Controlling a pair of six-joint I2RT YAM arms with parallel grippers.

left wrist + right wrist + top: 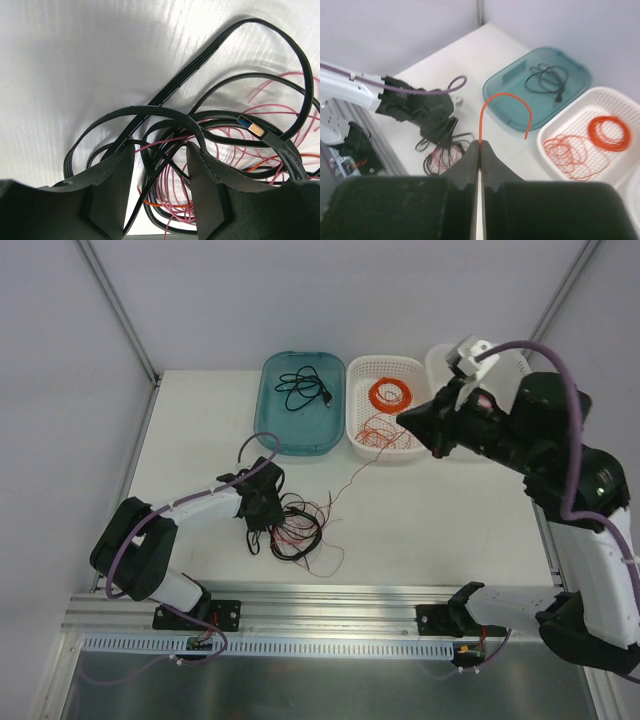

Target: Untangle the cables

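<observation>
Roughly midway, I judge: the right gripper (480, 146) pinches an orange wire (506, 95) above the far white basket (383, 359), while the spread left gripper (160, 150) straddles the cables (297, 527), a knotted black-and-pink clump on the near-left surface (450, 520).

Looks like a robotics lab cell, not a home or shop. Plain white tabletop (450, 510) boxed in by bare grey panels (330, 290) on metal posts (115, 305); left arm (195, 505) and right arm (600, 540) bolted to an aluminium rail (330, 608) (slotted wiring duct (320, 647) just below); teal tray (262, 420) and white basket (352, 435) at the back.
</observation>
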